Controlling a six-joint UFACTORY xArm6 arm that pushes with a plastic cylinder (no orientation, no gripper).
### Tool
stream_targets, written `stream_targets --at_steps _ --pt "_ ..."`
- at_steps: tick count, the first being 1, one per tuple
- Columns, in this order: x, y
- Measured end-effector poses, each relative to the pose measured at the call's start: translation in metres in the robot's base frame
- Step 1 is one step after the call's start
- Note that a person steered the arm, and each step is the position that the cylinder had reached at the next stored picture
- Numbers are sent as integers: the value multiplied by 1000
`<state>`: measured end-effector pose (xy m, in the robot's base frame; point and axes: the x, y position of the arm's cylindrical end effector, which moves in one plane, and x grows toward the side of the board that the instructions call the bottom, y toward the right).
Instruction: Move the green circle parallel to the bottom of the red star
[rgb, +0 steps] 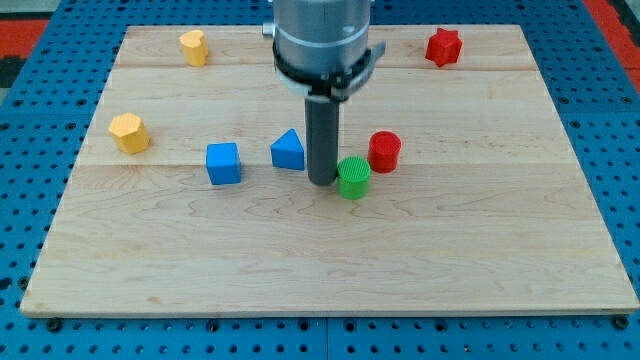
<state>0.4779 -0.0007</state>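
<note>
The green circle (353, 177) is a short green cylinder near the middle of the wooden board (330, 270). The red star (443, 47) sits at the view's top right, far from it. My tip (322, 181) stands on the board just left of the green circle, touching or nearly touching its left side. The arm's grey body (322, 40) hangs over the top middle of the board and hides what is behind it.
A red cylinder (384, 151) stands just up and right of the green circle. A blue triangular block (288, 150) and a blue cube (223, 163) lie left of my tip. Two yellow blocks sit at the left (129, 132) and top left (194, 47).
</note>
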Motion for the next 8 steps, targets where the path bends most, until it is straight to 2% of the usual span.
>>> stream_targets --at_steps 1,2,3,4,5,6,7,8 --pt "-3 33" --pt "-5 105" --pt "-43 153" --pt "-56 174" --pt "-31 153" --pt "14 146" --pt "-6 196" --pt "-39 219"
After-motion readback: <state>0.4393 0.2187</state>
